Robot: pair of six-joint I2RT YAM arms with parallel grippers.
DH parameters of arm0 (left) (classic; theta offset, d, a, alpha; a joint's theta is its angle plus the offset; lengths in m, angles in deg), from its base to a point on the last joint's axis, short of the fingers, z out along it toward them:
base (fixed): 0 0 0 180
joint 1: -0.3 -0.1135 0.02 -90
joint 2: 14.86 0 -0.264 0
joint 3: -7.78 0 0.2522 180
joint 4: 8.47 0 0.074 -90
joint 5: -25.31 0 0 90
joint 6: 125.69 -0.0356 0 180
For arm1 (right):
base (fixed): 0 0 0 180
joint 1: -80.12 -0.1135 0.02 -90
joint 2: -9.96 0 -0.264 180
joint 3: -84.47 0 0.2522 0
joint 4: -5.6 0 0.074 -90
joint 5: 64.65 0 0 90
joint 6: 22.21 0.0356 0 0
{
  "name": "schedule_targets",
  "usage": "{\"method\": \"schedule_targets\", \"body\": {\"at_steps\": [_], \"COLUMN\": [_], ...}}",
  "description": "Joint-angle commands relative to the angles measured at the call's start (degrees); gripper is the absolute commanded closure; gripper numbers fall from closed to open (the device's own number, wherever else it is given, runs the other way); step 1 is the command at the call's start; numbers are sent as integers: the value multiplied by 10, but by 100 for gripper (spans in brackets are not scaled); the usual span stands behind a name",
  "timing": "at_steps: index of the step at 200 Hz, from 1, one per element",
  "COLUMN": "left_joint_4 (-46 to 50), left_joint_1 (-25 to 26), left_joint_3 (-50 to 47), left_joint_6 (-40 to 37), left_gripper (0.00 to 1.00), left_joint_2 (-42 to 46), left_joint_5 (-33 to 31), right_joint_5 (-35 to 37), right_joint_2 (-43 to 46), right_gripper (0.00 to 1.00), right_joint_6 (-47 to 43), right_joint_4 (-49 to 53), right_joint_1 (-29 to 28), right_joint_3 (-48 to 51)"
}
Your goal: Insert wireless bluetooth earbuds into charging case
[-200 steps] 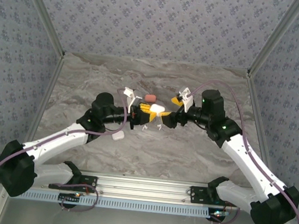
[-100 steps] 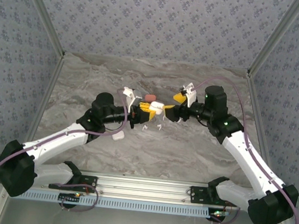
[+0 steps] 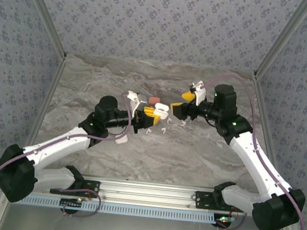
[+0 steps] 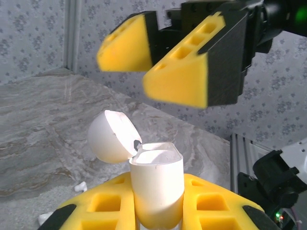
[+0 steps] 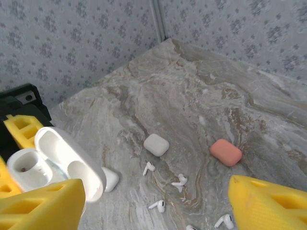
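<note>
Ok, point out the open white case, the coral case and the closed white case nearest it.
open white case (image 4: 157, 191), left wrist view, front of its body.
coral case (image 5: 225, 152), right wrist view, top face.
closed white case (image 5: 156, 144), right wrist view, top face.

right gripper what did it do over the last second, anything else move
The right gripper drew back from the case, rightward and toward the far side, open and empty. The left gripper stayed shut on the open case, barely shifting; the earbuds on the table lay as before.
</note>
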Motion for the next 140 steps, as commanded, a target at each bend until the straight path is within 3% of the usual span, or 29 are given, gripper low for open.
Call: {"method": "schedule_targets", "body": {"at_steps": [1, 26, 63, 93, 140], "left_joint_4": [-3, 9, 33, 49, 67], "left_joint_1": [3, 3, 2, 3, 3], "left_joint_3": [-12, -30, -49, -59, -71], "left_joint_6": [-21, -30, -41, -46, -43], "left_gripper": [100, 100, 100, 100, 100], "left_joint_2": [32, 61, 106, 138, 194], "left_joint_5": [-44, -69, -88, -98, -93], "right_joint_5": [-26, 6, 45, 105, 92], "right_joint_2": [23, 4, -81, -146, -254], "right_gripper": [20, 20, 33, 37, 42], "right_joint_6": [33, 43, 58, 55, 54], "right_joint_4": [2, 36, 88, 99, 49], "right_joint_1": [21, 28, 21, -17, -78], "right_joint_3": [3, 11, 8, 9, 1]}}
